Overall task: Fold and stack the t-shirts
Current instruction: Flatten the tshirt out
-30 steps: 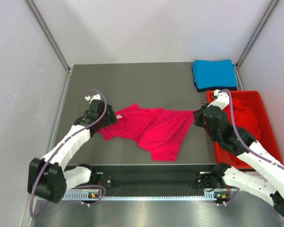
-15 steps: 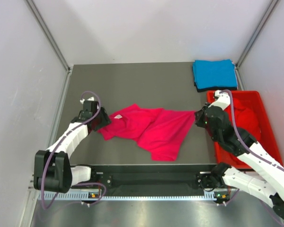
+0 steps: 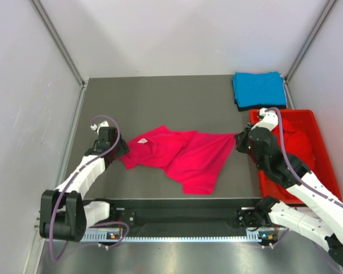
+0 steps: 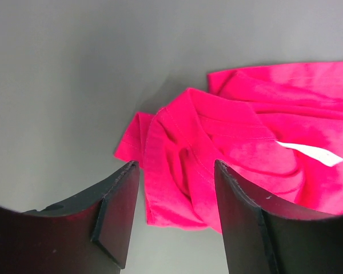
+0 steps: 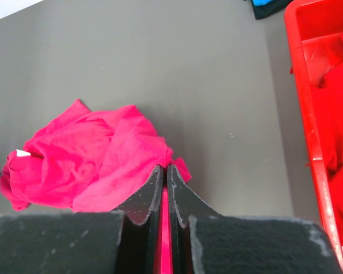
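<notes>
Found the pink t-shirt (image 3: 188,157) rumpled mid-counter (image 3: 160,97), with open gray surface beyond it and to its left. Noted a folded blue t-shirt (image 3: 259,88) at the far right corner and a red crate (image 3: 291,115) along the right edge. Saw left jaws spread over the sleeve edge, gripping nothing; right jaws pinching the right hem.

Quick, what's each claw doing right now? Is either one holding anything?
Left claw: open, gripping nothing, over an edge of the pink t-shirt.
Right claw: closed on the pink t-shirt.
</notes>
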Motion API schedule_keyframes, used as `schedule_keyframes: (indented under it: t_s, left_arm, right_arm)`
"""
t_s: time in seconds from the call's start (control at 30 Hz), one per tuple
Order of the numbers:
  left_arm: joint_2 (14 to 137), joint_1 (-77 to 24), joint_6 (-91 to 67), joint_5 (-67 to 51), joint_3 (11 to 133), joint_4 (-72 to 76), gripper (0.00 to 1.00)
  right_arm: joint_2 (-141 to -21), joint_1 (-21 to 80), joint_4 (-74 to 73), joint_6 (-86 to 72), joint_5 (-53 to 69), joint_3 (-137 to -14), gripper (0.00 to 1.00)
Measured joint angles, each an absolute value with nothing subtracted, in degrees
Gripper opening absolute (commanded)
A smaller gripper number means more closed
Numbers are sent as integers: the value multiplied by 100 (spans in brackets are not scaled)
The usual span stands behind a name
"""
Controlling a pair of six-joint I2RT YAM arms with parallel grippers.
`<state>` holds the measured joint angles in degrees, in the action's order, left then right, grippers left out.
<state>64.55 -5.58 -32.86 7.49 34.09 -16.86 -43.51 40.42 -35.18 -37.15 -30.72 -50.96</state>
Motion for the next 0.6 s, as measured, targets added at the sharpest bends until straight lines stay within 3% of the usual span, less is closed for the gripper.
schedule_keyframes:
  t_s: [0.27,0.47,0.5,0.57,0.6]
  left_arm:
    - [6978,-554,-3321,683,3391,-1509,55]
    - [7048,-554,-3448,567,3391,-1404,28]
    - [7100,-554,-3463,532,3391,-1367,22]
    - [7205,-554,-3494,504,3391,-1365,1]
    - [7244,-554,-3538,493,3393,-1385,0]
  right_arm:
    - [-4176,3981,-3472,-3701,-2976,-4877,0]
    - [-4115,3920,-3479,-3701,-2947,-4862,0]
    - [-4115,3918,-3472,-3701,-2945,-4853,0]
    - [-4117,3918,-3474,-3701,-2934,-4836,0]
    - [-4125,3913,-3472,-3701,-2936,-4836,0]
